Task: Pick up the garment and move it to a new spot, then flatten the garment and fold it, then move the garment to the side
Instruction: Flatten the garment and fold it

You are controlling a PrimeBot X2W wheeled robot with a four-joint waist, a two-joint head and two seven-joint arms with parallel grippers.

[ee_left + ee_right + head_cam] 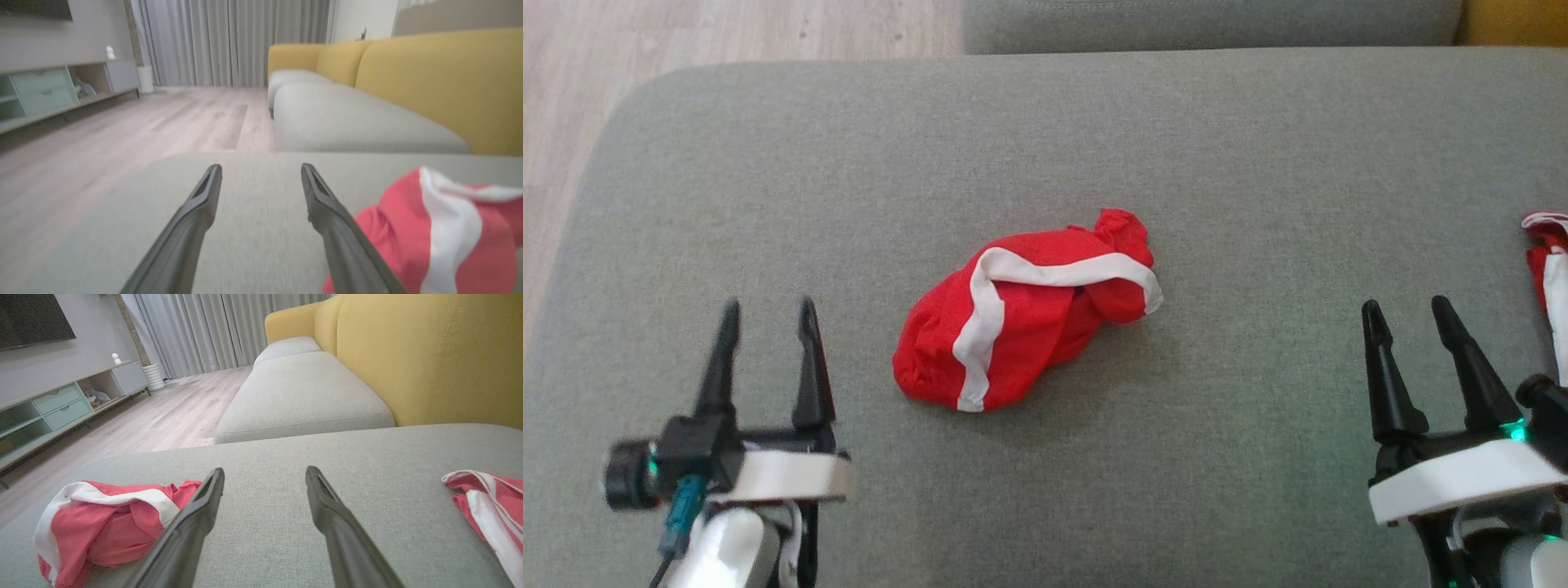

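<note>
Lying bunched at mid-cushion, garment unheld; flattening and folding outstanding.

The garment (1025, 314), red with a white band, sits in a crumpled heap at the middle of the grey cushion (1045, 147), between the two grippers and touching neither. The left gripper (768, 306) has its fingers apart and empty, near the heap's left side. The right gripper (1406, 305) likewise stands with fingers spread, well apart from the heap. Judged from this lie, the relocation may be complete, but flattening, folding and the final move aside all remain. A second red-and-white cloth (1547, 261) lies at the cushion's right edge, close to the right gripper, and could be snagged or mistaken for the workpiece. Bare cushion separates each gripper from the heap.
</note>
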